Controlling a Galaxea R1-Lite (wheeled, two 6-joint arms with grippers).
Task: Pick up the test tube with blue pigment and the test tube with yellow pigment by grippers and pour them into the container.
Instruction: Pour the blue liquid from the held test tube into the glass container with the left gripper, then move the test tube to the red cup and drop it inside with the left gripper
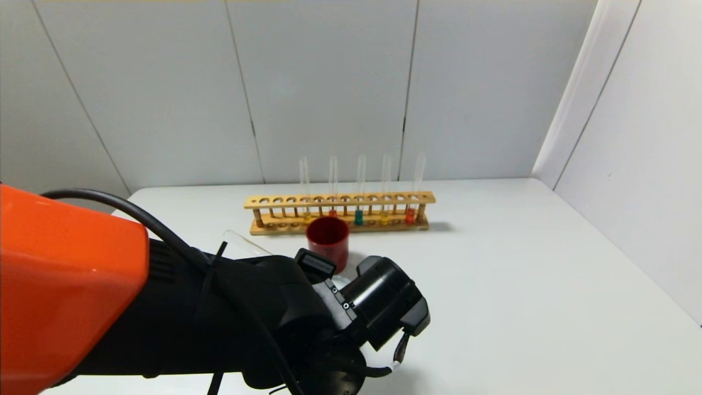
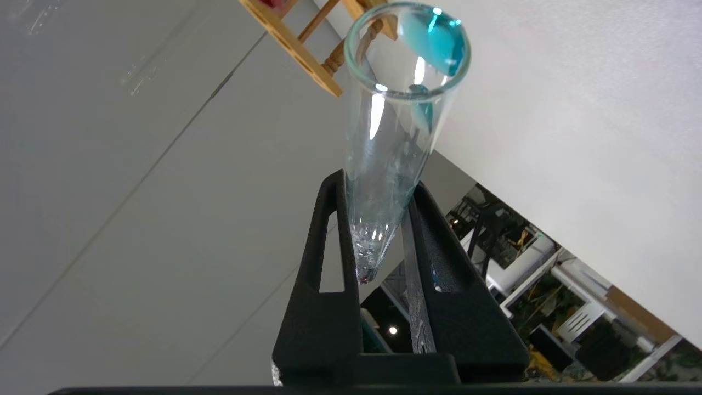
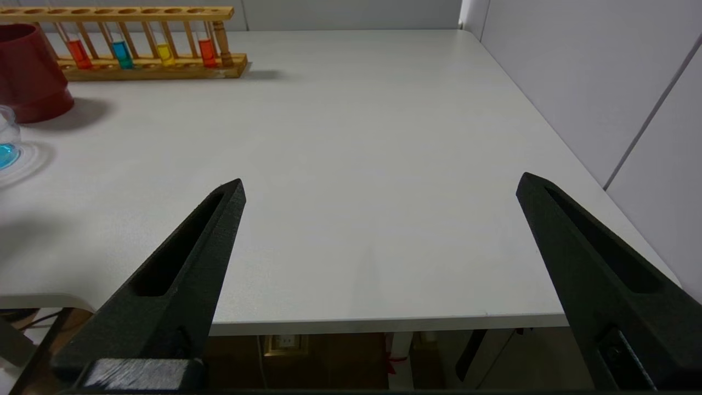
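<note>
1. My right gripper (image 3: 382, 181) hangs at the near edge of the white table (image 1: 521, 274), nearer than the red cup (image 1: 328, 241) and well off to its right. Its fingers are spread wide with nothing between them.
2. My left gripper (image 2: 378, 184) is just in front of the red cup, on the near side. Its fingers are clamped partway along the test tube with blue pigment (image 2: 384, 137).
3. That tube is tipped over, and the cyan liquid has run along to its open mouth and pools at the lip.
4. The container (image 3: 6, 144), a clear glass beaker, stands just beside the red cup on its near side, with blue liquid in the bottom. From my head camera my left wrist covers most of it.
5. Behind the red cup, close to it, the wooden rack (image 1: 340, 201) stands across the table.
6. The test tube with yellow pigment (image 1: 385, 186) stands upright in the rack, behind the cup and to its right, between another blue tube (image 1: 358, 216) and a red-orange tube (image 1: 410, 215).
</note>
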